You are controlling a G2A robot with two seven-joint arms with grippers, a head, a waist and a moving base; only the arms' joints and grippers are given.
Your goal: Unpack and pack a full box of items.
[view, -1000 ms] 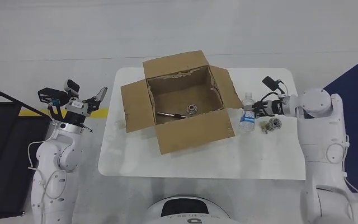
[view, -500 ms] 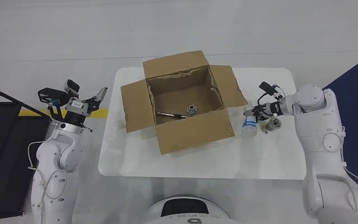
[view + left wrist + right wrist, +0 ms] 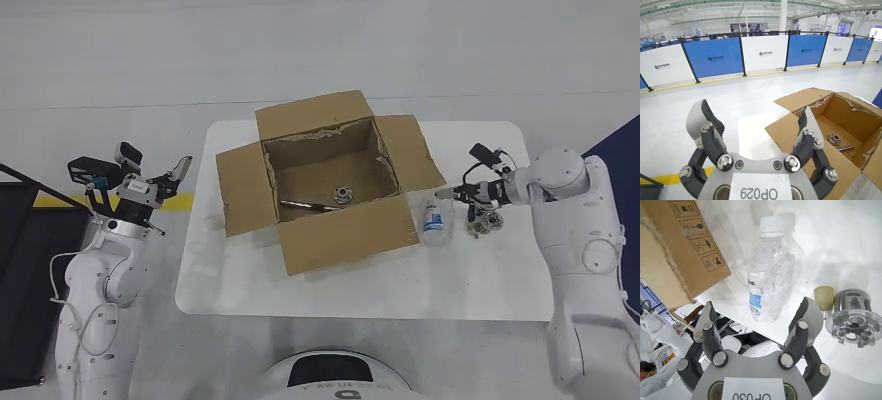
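An open cardboard box stands mid-table with a metal flange and a steel rod on its floor. A clear water bottle lies on its side just right of the box. My right gripper hangs open beside it. In the right wrist view the bottle lies free, its base near the spread right gripper. My left gripper is off the table's left edge. In the left wrist view it stands open and empty, with the box ahead.
A slotted metal hub and a small beige plug sit on the white table right of the bottle. The box's right flap overhangs close to the bottle. A dark rack stands at far left.
The right gripper held the bottle lengthwise, lowered it to the table and let go. The bottle now lies on the table and the gripper has drawn slightly back. The left arm has not moved.
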